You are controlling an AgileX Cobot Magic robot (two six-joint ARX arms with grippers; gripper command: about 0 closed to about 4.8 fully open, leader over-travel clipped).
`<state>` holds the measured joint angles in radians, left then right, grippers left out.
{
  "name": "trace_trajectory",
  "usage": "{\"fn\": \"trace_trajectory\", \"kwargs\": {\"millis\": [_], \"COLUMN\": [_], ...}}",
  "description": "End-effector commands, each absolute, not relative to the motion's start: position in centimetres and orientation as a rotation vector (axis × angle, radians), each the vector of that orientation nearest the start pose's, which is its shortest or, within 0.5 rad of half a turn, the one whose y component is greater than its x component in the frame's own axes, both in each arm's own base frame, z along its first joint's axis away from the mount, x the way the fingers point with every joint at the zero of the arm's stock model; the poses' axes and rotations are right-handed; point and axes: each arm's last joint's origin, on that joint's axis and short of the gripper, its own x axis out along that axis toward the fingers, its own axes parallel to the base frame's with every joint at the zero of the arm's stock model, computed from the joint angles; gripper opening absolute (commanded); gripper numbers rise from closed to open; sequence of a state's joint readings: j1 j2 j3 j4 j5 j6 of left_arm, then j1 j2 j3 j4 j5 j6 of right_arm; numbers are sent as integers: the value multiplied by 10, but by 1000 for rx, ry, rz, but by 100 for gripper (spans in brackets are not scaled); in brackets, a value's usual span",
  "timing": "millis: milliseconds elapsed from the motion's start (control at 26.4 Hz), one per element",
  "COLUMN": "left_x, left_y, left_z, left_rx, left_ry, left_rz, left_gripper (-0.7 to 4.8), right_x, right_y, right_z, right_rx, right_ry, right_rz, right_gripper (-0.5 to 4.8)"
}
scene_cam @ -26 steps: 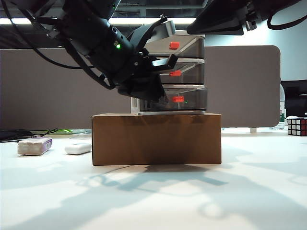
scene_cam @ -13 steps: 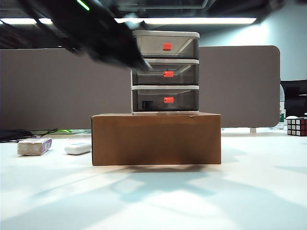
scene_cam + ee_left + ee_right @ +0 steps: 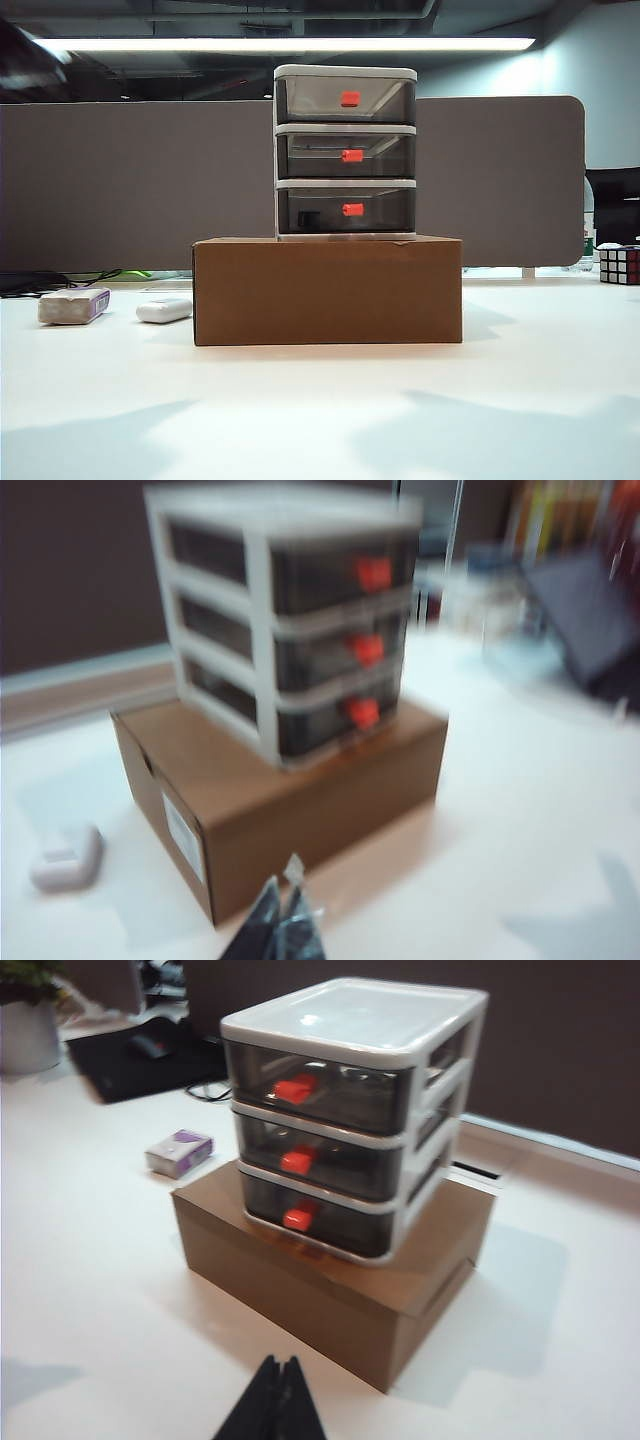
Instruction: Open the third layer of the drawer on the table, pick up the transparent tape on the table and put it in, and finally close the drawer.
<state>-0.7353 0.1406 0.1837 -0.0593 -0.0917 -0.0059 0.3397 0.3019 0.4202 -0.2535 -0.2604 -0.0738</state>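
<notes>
Drawer unit [image 3: 345,152] of three smoky tiers stands on a brown cardboard box [image 3: 327,290] in the middle of the white table [image 3: 320,410], and all three tiers sit flush in the white-grey frame. The third layer [image 3: 346,209], the lowest tier, is shut, its red-orange handle [image 3: 353,209] facing the exterior camera; a small dark shape shows through its translucent front toward the left side, too dim to identify. The transparent tape cannot be made out for certain in any view. To the left of the box in the exterior view lie a whitish block with a purple label [image 3: 73,305] and, nearer the box, a white oblong bar [image 3: 164,310], both apart from the box. A colour puzzle cube [image 3: 619,264] sits at the far right edge of the table. Only the left arm shows in the exterior view, as a dark blur at the top-left corner. The left gripper [image 3: 283,925] appears in its blurred wrist view as two dark fingertips nearly shut on something small and clear, likely the tape, hanging above the table short of the box corner. The right gripper [image 3: 279,1400] shows in its wrist view as dark fingertips closed against each other, empty, above bare table in front of the box and well apart from the drawer unit.
</notes>
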Motion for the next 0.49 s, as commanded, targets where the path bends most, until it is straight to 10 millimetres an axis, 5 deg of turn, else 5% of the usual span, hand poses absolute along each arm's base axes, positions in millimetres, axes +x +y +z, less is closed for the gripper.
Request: {"fn": "trace_trajectory", "kwargs": {"millis": [38,228,493], "left_x": [66,68,72], "left_y": [-54,-55,-56], "left_z": [197,193,181], "left_rx": [-21,-7,-15], "left_ry": [34,68,48], "left_rz": [-588,-587,-539], "left_gripper": [-6,-6,-6], "right_x": [79,78,88], "right_y": [35,33,36], "right_z": [228,191,163], "right_rx": [-73,3,3], "right_ry": [73,106,81], "right_rz": [576,504,499], "right_gripper": [-5,-5,-5]}}
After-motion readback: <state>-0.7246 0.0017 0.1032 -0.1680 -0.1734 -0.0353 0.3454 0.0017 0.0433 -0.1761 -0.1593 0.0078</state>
